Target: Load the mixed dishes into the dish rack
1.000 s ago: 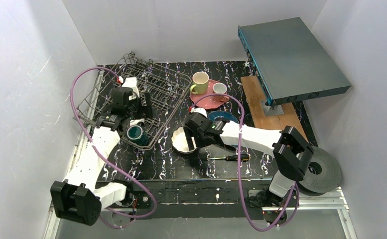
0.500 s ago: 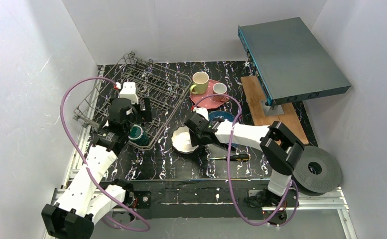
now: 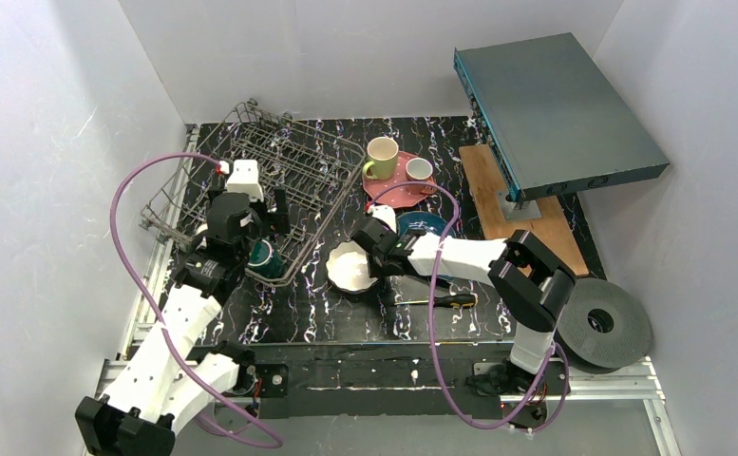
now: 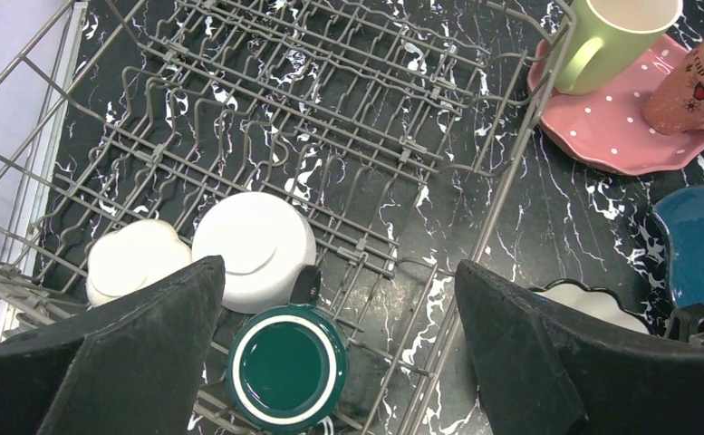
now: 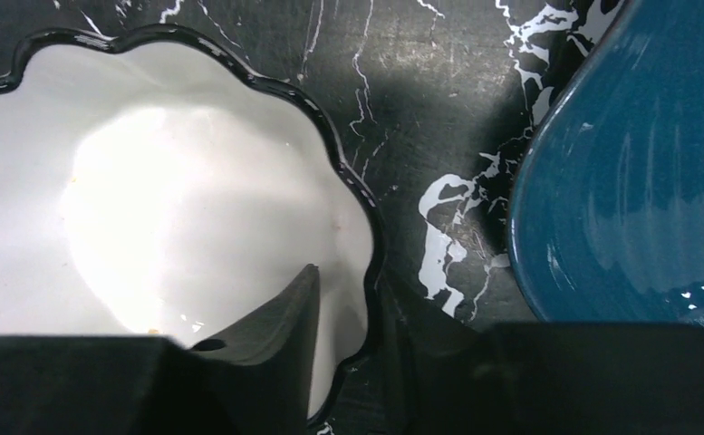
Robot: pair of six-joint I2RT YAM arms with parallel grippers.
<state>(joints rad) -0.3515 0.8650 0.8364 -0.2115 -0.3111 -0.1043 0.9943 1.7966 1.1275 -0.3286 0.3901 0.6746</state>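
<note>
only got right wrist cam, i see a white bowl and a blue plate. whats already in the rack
observer: The rack holds a green cup, a white bowl upside down and a lobed cream dish.
operator: wheres the left arm
observer: Left gripper hangs open over the rack's near end, holding nothing.
operator: what else is out on the table
observer: A mug and a small cup stand on the pink plate, beyond the blue plate.
</note>
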